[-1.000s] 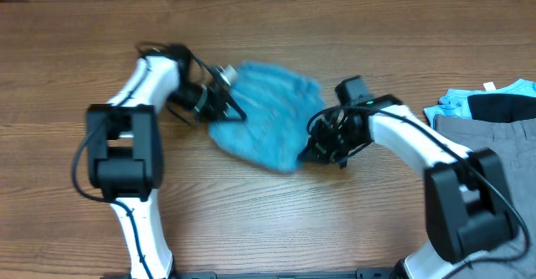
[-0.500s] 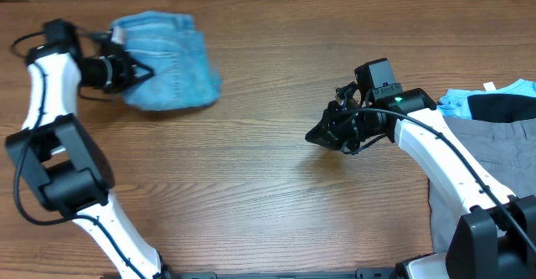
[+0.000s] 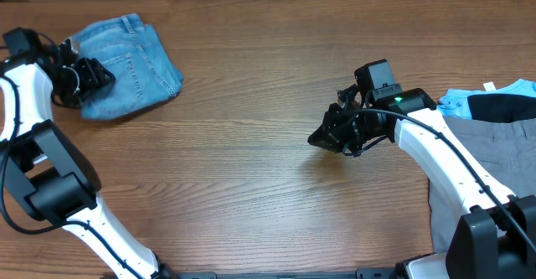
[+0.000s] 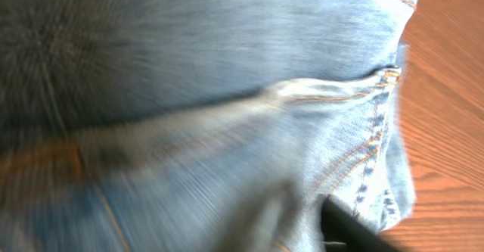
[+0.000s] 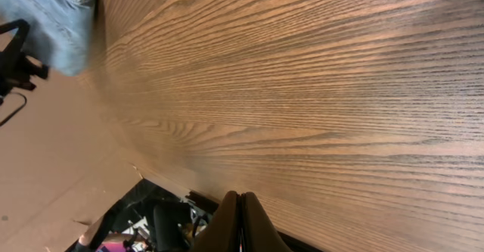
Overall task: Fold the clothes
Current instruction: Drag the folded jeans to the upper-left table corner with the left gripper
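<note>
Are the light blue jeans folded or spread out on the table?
Folded. The jeans lie as one compact bundle, a stitched back pocket on top; no long leg stretches out.

The jeans (image 3: 130,65) at upper left are soft, matt washed denim with tan stitching. The table (image 3: 251,170) is grained wood, faintly shiny. My arm shells (image 3: 427,145) look smooth glossy white plastic; my right pincer (image 5: 240,206), matt dark.

Overhead faces down; left wrist close on jeans (image 4: 227,70); right wrist low along table (image 5: 318,93).
</note>
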